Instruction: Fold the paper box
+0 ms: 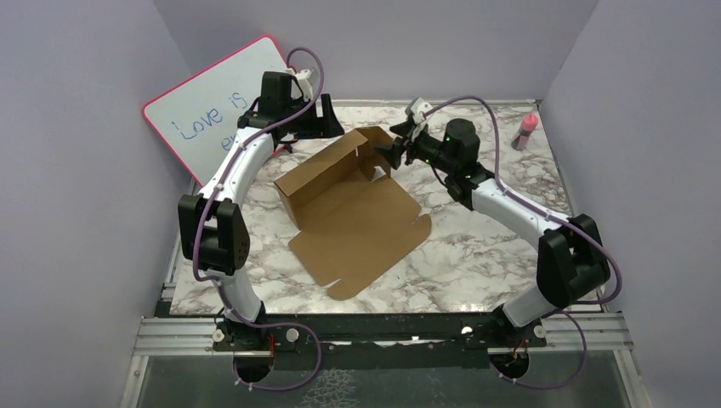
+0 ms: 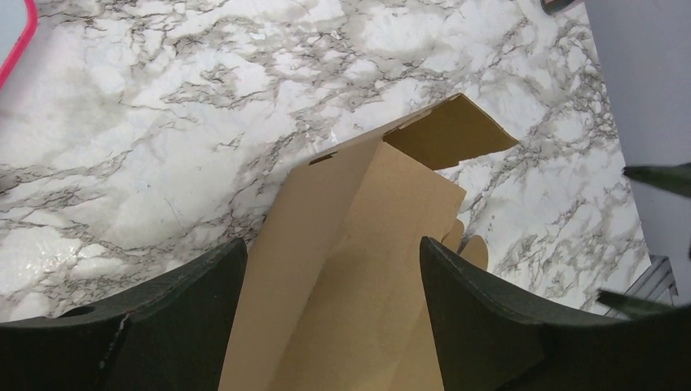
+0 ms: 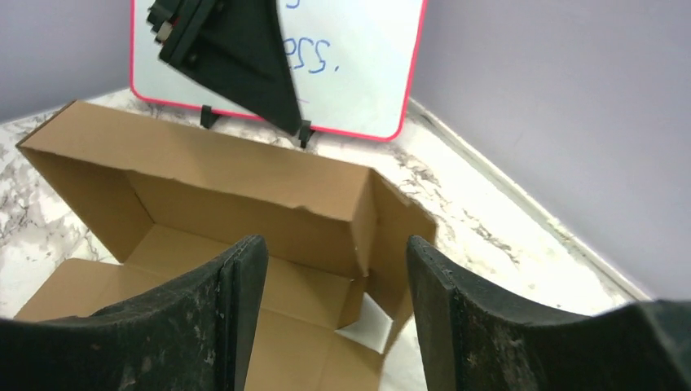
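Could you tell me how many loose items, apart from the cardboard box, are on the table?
2: a pink-framed whiteboard propped at the far left, and a small pink bottle standing at the far right. Some may be hidden.

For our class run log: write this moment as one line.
box: partly folded | left gripper: open, over box | right gripper: open, beside box

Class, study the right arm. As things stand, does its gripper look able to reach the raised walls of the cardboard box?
Probably yes. The right gripper is open and sits just beside the box, facing its raised walls with nothing between. The left gripper is beyond the back wall, out of the way.
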Robot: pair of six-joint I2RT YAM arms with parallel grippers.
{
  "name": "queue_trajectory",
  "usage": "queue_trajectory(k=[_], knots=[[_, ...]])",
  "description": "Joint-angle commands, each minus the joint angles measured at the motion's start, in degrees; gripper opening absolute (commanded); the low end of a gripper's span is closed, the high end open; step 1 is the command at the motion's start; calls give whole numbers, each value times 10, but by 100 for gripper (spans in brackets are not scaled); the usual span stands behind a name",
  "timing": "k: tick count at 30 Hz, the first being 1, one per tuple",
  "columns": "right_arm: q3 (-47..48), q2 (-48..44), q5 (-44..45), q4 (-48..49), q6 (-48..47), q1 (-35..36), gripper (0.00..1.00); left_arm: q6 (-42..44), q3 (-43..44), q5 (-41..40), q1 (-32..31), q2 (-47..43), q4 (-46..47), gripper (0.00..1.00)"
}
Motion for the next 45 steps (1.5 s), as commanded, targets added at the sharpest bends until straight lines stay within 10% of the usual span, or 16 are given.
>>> queue_trajectory(k=[1,20,45], knots=[[38,-13,-102,-66,5,-72,68,-2,5,5,0,4,20,79],[206,253,-202,-92,-73,-162,64,18,-52,34,-4,-41,47,79],[227,332,-381,-25,-54,-127,67,111,-109,-61,-52,-49,46,82]])
